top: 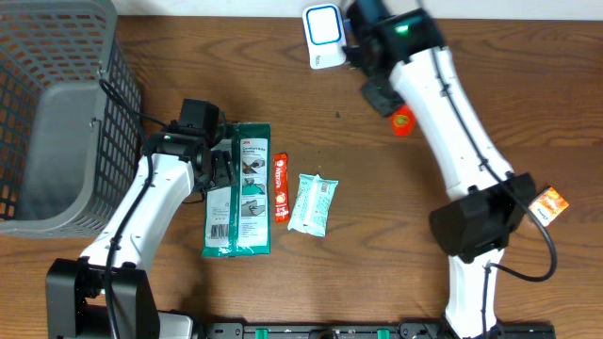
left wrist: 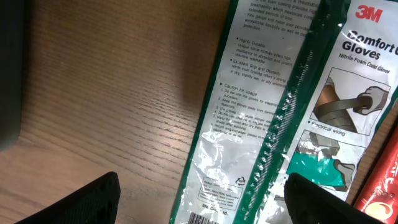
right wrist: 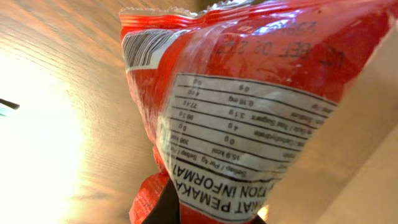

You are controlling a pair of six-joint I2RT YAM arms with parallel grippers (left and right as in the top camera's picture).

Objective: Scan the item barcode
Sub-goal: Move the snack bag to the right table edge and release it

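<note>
- right gripper (top: pixel 389 105) – clamped tight on the red snack packet (right wrist: pixel 249 93), near the white scanner (top: pixel 323 33).
- the packet's barcode (right wrist: pixel 140 50) sits at its upper corner.
- left gripper (left wrist: pixel 205 202) – jaws spread wide, holding nothing, over the gloves pack (top: pixel 240 193), well apart from the scanner.

Basket (top: pixel 121 89) left of gloves pack (top: pixel 247 202), scanner (top: pixel 323 33) behind
</note>
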